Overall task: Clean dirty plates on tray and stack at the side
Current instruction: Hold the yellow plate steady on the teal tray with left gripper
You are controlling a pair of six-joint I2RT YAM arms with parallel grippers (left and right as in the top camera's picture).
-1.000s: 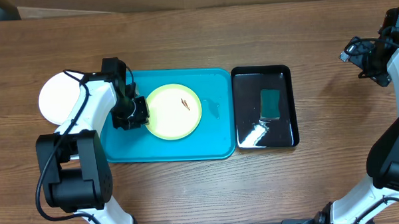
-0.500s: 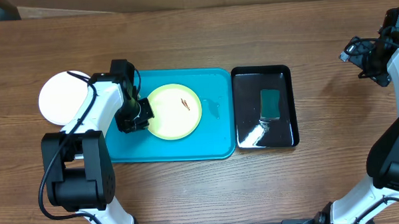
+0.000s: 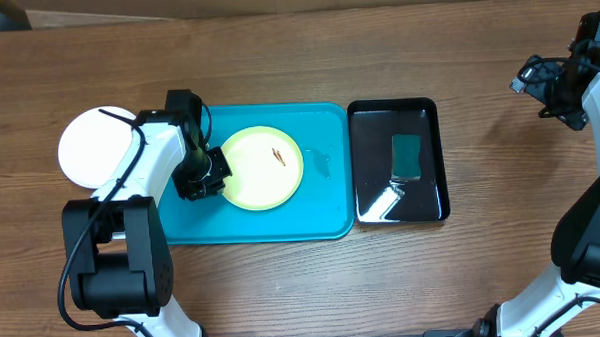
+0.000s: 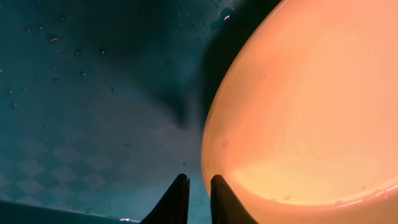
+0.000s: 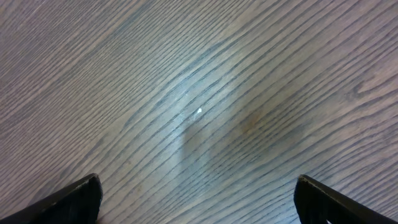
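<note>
Fingertips of my left tool (image 4: 199, 182) nearly meet at the rim of the yellow-green plate (image 3: 263, 168) on the tray (image 3: 322, 216); whether they grip it, I cannot tell. My right tool (image 5: 198, 186) gapes above the desk (image 5: 199, 93).

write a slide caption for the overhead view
Left gripper at the yellow plate's rim on the blue tray, white plate beside it.

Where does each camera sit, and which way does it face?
Overhead: above the table, facing straight down on tray, plate, left arm, right arm.
Left wrist: on left arm, facing down at the plate's rim; left hand fingertips show.
Right wrist: facing down at bare table; right hand open, tips at corners.
Shared: overhead and left wrist both show plate and tray.
</note>
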